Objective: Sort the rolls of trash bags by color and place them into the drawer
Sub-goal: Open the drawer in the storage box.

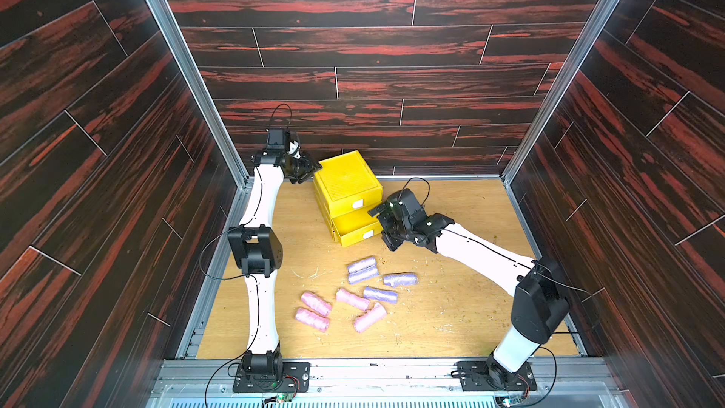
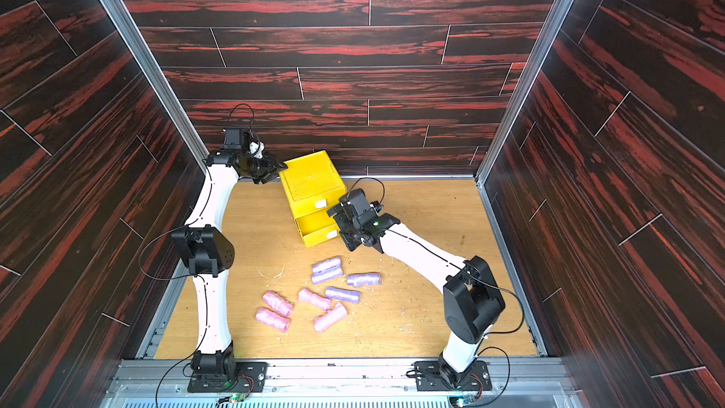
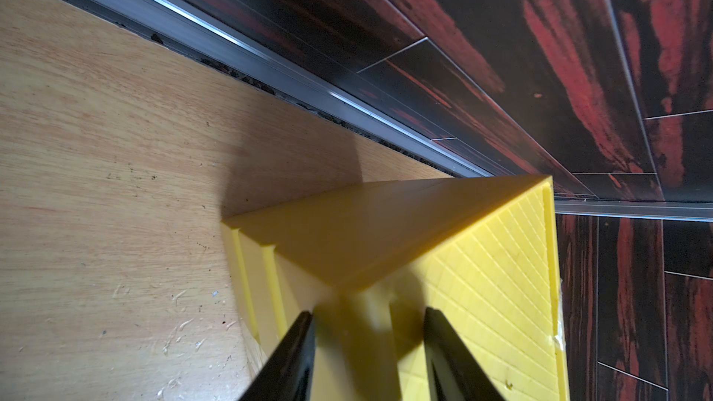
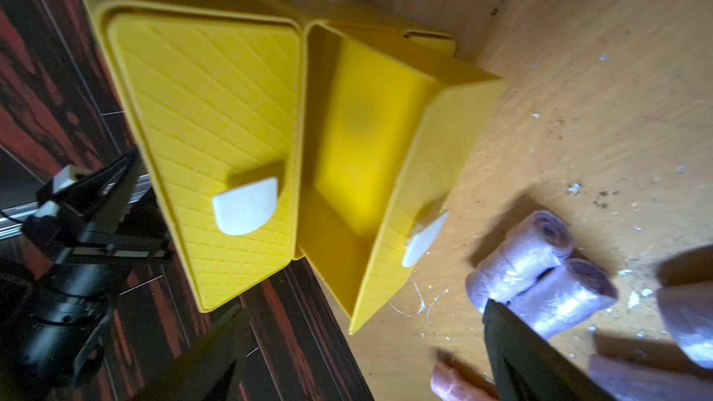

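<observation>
The yellow drawer (image 1: pixel 347 178) chest stands at the back of the table. Its top drawer is closed, and a lower drawer (image 1: pixel 359 229) is pulled out with a bare inside (image 4: pixel 359 129). My left gripper (image 1: pixel 314 168) is part open around the chest's back left top corner (image 3: pixel 386 233). To the right of the pulled-out drawer's front, my right gripper (image 1: pixel 381 229) stands wide open and holds nothing. Several purple rolls of trash bags (image 1: pixel 363 270) lie loose on the table in front of the chest, and several pink rolls (image 1: pixel 316 304) lie nearer the front. Two purple rolls (image 4: pixel 540 275) show beside one right finger.
The wooden table (image 1: pixel 451 308) is strewn with small crumbs and scraps. Dark wood-patterned walls with metal rails close it in at the back and both sides. The left arm's elbow (image 1: pixel 255 249) hangs over the table's left edge.
</observation>
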### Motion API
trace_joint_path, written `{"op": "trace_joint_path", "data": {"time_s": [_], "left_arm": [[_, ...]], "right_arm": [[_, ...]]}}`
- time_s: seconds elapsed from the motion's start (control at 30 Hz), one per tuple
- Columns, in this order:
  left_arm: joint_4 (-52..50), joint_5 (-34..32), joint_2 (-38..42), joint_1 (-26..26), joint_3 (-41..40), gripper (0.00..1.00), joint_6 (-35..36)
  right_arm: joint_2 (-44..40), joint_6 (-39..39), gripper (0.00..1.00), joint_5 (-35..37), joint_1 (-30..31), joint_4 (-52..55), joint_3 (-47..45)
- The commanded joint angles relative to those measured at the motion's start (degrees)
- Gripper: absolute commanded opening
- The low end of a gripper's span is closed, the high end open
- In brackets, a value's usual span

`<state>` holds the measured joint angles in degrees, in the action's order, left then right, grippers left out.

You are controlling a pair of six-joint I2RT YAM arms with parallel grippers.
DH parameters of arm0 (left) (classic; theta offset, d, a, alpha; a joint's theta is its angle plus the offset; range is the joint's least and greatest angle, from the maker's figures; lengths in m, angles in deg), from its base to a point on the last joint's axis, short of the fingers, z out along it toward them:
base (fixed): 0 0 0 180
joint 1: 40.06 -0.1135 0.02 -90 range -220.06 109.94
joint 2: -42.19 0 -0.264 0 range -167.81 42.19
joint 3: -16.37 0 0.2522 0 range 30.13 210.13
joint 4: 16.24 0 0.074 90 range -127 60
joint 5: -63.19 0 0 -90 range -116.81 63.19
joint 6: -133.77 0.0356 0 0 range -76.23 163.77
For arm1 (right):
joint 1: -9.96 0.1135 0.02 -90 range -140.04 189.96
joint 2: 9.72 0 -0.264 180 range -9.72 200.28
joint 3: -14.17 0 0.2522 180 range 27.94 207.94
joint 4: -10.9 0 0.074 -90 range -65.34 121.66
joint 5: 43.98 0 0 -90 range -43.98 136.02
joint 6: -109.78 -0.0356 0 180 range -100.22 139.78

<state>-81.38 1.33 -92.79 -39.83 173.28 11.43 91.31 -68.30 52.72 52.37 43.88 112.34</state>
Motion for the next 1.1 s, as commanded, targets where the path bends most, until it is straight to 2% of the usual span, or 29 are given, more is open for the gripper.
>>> {"op": "trace_joint_path", "data": {"time_s": [0.0,0.13,0.37,0.73,1.07], "left_arm": [[-8.97,0.64,-3.36,2.14,-2.45,0.49,1.66],[-8.92,0.75,-3.36,2.14,-2.44,0.49,1.66],[-8.82,0.84,-3.45,2.13,-2.35,0.49,1.42],[-8.98,0.84,-3.54,2.12,-2.51,0.49,1.58],[-9.03,0.73,-3.66,2.14,-2.45,0.49,1.62]], "right_arm": [[6.45,-0.7,0.98,-1.54,-0.54,5.63,4.99],[11.04,-0.22,0.97,-4.67,-0.49,8.78,10.08],[10.15,-0.78,0.97,-3.81,-0.4,8.61,7.6],[16.67,0.86,0.96,-5.77,-0.49,15.66,12.81],[13.01,4.07,0.94,-7.55,-0.51,15.76,8.6]]}}
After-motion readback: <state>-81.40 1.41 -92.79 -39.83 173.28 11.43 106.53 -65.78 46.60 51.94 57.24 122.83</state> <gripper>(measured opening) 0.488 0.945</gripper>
